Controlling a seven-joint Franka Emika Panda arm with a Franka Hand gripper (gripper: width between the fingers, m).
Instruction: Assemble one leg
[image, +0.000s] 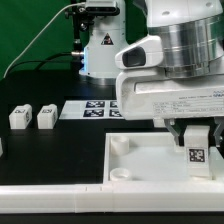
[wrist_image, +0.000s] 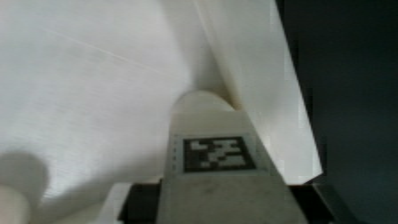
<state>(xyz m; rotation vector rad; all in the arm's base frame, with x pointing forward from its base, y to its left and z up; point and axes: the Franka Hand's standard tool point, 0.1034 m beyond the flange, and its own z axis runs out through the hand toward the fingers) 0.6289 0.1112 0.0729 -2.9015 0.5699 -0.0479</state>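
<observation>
Exterior view first: we see the Franka arm's two-finger gripper (image: 197, 137) at the exterior view's right, clamped on a small chunky white plastic leg (image: 197, 153) whose black-and-white square tag faces the camera. The leg hangs upright, its long axis vertical, directly below the hand and standing in the near right corner of the large flat white square panel (image: 140, 160) lying on the black table (image: 50, 150). We judge the coming move to be a twist of the leg in a corner socket there, though the socket itself is hidden behind the leg. Two spare white tagged leg blocks (image: 33, 117) stand well apart at the exterior view's left, and the marker board (image: 88, 108) lies behind the panel.

Wrist view: we look down the leg (wrist_image: 222, 150), tag plainly visible, held between the dark fingers (wrist_image: 143, 198). The white panel (wrist_image: 89, 90) fills the area beyond it, its raised edge running alongside the leg's tip, with dark table past that edge.
</observation>
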